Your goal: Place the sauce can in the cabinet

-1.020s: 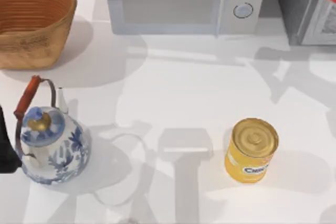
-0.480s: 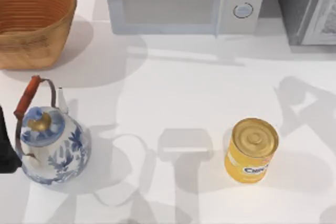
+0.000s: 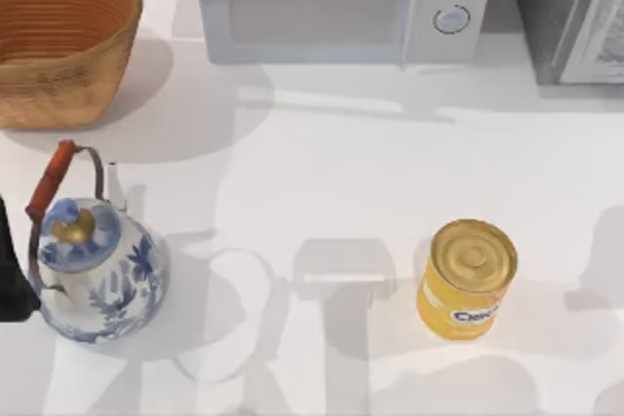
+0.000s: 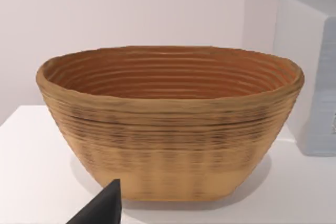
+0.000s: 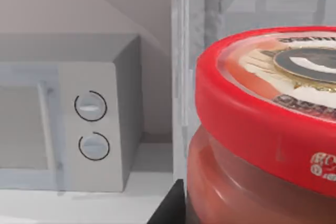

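Note:
The sauce can [image 5: 262,129] looms close in the right wrist view: a red rim, a printed label on top and a red-orange body. My right gripper is shut on it, with one dark finger [image 5: 169,205] showing beside its base. Just behind the can stands the cabinet [image 5: 195,51] with its pale grey frame. From above, the cabinet [image 3: 561,17] is the dark speckled box at the table's back right corner. My left arm [image 3: 8,280] is parked at the left edge beside the teapot, and its gripper [image 4: 102,208] faces the basket.
A white microwave [image 3: 341,2] with two round knobs stands at the back, left of the cabinet. A woven basket [image 3: 63,41] sits at the back left. A blue-and-white teapot [image 3: 97,265] stands at the front left, and a yellow can [image 3: 468,280] at the front right.
One second ago the red can showed at the top view's right corner over the cabinet; it has since left that view. The arm's shadow slid right and towards the front. The left arm stayed still.

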